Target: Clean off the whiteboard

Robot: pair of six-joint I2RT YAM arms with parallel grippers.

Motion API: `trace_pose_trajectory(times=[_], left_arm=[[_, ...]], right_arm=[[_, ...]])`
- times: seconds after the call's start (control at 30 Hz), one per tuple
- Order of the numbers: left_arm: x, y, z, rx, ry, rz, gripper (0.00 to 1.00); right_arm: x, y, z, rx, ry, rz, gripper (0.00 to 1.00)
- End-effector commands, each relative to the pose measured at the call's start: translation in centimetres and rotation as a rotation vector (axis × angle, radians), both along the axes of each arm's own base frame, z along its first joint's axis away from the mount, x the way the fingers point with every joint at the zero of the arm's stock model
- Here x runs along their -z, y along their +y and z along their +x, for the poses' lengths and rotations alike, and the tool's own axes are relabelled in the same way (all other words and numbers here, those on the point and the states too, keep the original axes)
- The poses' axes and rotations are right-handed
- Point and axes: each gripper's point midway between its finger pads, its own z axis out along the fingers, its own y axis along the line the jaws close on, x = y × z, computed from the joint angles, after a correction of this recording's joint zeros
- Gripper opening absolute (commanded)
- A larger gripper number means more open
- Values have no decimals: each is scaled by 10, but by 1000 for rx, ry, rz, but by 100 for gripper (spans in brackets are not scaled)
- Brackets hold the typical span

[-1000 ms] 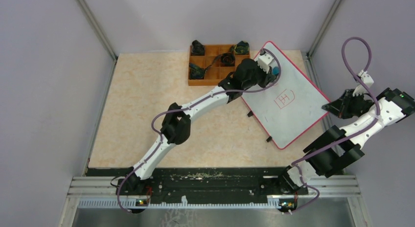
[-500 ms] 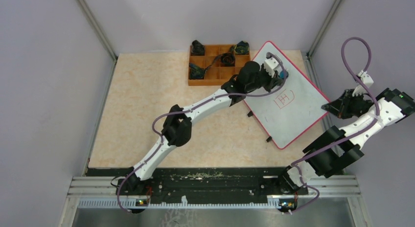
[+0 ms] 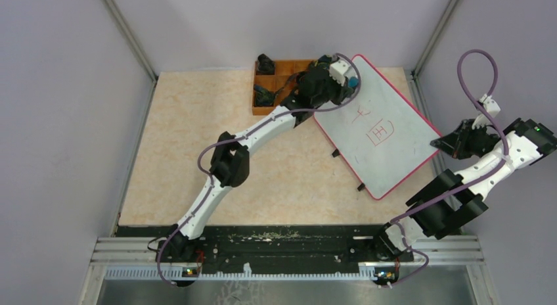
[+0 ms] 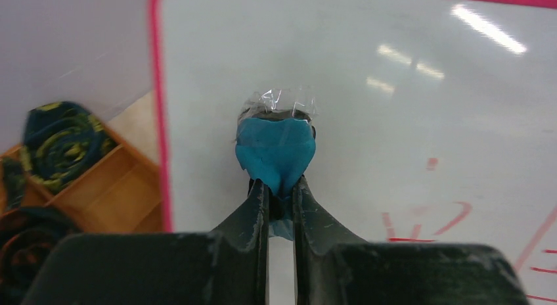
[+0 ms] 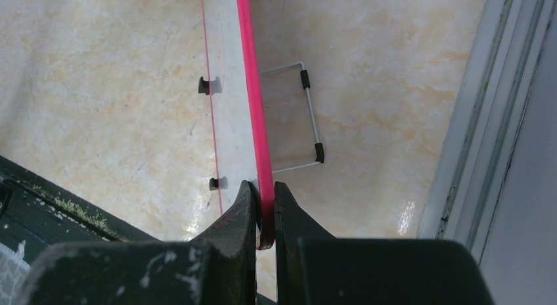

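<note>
The whiteboard (image 3: 381,124) is white with a thin red rim and stands tilted at the table's right. Red marks (image 3: 379,131) show at its middle. My left gripper (image 3: 351,81) is shut on a blue eraser pad (image 4: 276,150) and presses it on the board near its far left corner, close to the red rim (image 4: 159,121). Faint red marks (image 4: 427,219) lie to the pad's right. My right gripper (image 3: 441,143) is shut on the board's right rim (image 5: 253,108), holding its edge. The board's wire foot (image 5: 309,121) stands on the table.
An orange compartment tray (image 3: 259,98) with dark rolled items stands behind the left arm, at the board's left. It shows in the left wrist view (image 4: 111,193) too. Grey walls close in the back and sides. A metal frame post (image 5: 486,108) runs by the right gripper.
My left gripper has swept with the blue pad from the board's middle left up to its far left corner. The board has shifted slightly. The right arm has not moved.
</note>
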Motion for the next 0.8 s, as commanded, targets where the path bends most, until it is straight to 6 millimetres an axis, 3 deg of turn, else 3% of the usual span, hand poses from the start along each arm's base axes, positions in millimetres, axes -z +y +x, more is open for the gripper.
trace_pose_trajectory(times=[0.0,0.2,0.3,0.47,0.6,0.77], left_arm=[[18,34,35,-89,39,32,0],[35,3,-1,-8,46,59,0],[31,-18,-24,31,16,63,0],[2,-39,-46,68,-42,26,0],[-22,-41,-53,84,-74,-5,0],[-37,-43,-62,118,-92,-27,0]], right_arm=[[8,-6,-2,-76,-5,-169,0],[7,-5,-1,-75,-4,-166,0],[8,-5,-2,-76,1,-171,0],[10,-2,-5,-86,8,-187,0],[11,2,-9,-95,7,-204,0],[10,8,-11,-102,2,-208,0]])
